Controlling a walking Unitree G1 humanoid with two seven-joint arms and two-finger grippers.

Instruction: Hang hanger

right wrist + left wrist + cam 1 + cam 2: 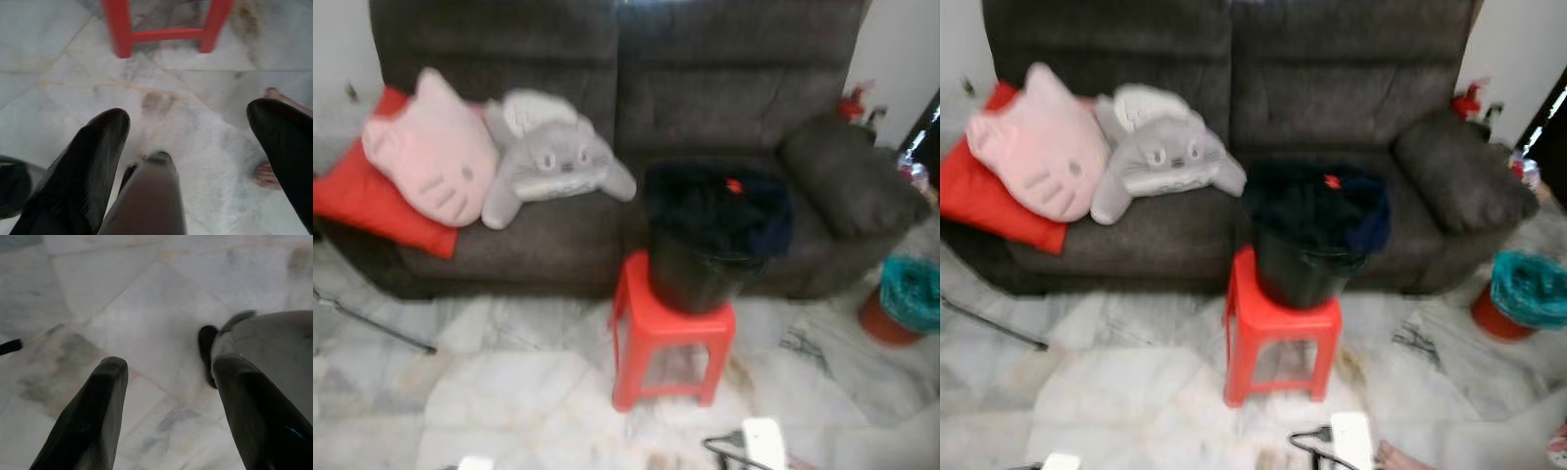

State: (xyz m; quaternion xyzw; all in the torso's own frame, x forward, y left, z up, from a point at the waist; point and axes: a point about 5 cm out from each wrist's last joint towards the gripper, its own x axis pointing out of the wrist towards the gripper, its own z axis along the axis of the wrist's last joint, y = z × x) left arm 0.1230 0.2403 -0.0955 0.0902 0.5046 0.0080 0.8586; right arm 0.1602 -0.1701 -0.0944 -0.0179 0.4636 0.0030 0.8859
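Left eye view: a dark sofa [705, 88] stands far, with a pink cat cushion [435, 162] and a grey plush [553, 157] on its left seat
Stool: a red stool [671, 338] stands on the marble floor [509, 392] just in front of the sofa, carrying a black bucket [700, 274] heaped with dark clothes [720, 206]
Hanger: none can be made out; whether one lies among the clothes cannot be told
Progress: judged from this, the task is barely begun, with fetching and hanging the hanger both left
Left gripper [168, 396]: fingers spread wide, holding nothing, hovering above bare floor
Right gripper [195, 147]: fingers spread wide and empty, pointing at the floor near the stool's legs
Right side: a teal-lined red bin [906, 304] sits on the floor; a person's bare toes [266, 174] show near the right gripper
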